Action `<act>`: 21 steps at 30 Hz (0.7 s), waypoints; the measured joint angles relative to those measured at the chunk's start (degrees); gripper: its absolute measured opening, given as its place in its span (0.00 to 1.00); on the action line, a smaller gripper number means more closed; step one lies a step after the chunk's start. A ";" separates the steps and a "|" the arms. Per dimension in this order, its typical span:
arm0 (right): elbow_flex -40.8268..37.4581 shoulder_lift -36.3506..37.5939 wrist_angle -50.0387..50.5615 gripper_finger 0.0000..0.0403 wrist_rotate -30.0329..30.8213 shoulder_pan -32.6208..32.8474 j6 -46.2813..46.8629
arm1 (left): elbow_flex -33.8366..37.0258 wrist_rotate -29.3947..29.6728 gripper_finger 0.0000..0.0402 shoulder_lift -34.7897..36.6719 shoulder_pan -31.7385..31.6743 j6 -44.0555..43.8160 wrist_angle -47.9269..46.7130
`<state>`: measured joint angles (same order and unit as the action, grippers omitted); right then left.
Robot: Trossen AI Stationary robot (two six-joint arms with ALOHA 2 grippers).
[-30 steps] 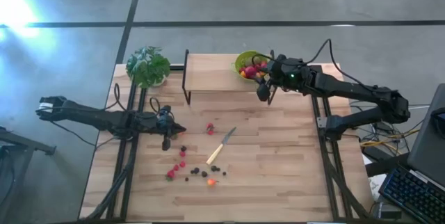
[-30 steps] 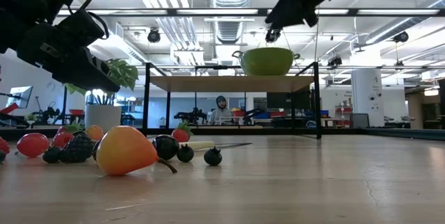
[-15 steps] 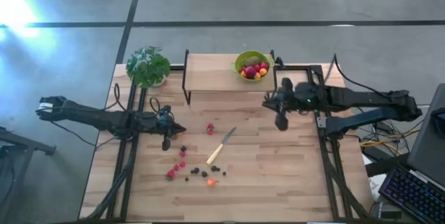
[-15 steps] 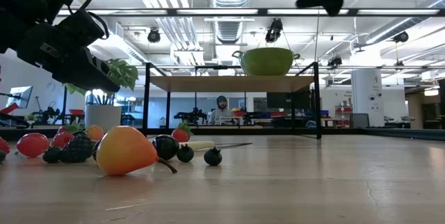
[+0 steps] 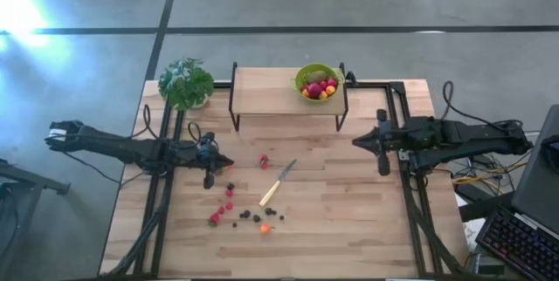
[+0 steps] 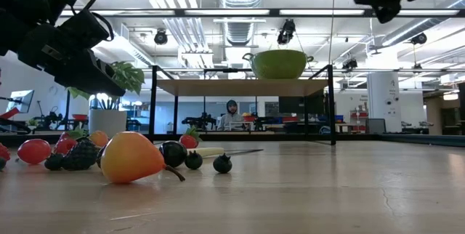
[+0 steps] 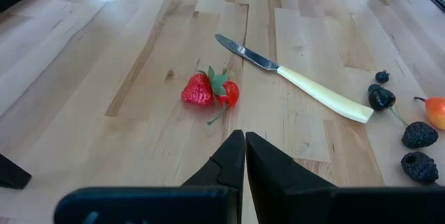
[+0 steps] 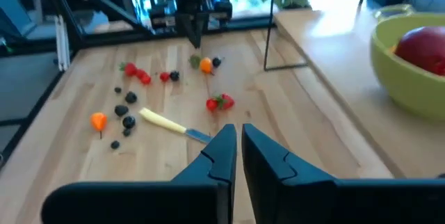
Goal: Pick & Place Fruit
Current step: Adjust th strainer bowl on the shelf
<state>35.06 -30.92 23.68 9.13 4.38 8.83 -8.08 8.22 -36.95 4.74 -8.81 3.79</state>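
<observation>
High view: my right hand (image 5: 382,161) hangs clenched and empty at the bench's (image 5: 349,229) right edge; my left hand (image 5: 210,179), clenched, waits beside the fruit (image 5: 243,215). Low view: the bowl (image 6: 279,62) sits on the shelf (image 6: 240,86). Right wrist view: I should open fully, then descend over the strawberry (image 8: 220,102), clear of the knife (image 8: 172,124).

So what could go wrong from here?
The knife lies among the loose fruit; a grab there could catch or shove it. The berries are small and close together, so fingers may scatter them. The bowl sits on a raised shelf, so a low carry by the right gripper could hit its frame.
</observation>
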 joint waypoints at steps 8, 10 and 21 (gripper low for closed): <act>-3.20 10.43 0.09 0.03 -0.02 0.00 -0.19 | 0.00 -0.01 0.05 0.00 0.01 0.00 0.00; -3.81 12.24 0.16 0.04 0.00 0.00 -0.26 | 0.00 -0.01 0.05 0.00 0.00 0.01 0.00; -4.45 14.62 0.10 0.10 -0.02 0.00 -0.24 | 0.00 0.01 0.05 0.00 0.01 0.00 0.00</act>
<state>30.61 -16.30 23.78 9.10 4.38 8.59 -8.08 8.23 -36.95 4.75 -8.80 3.79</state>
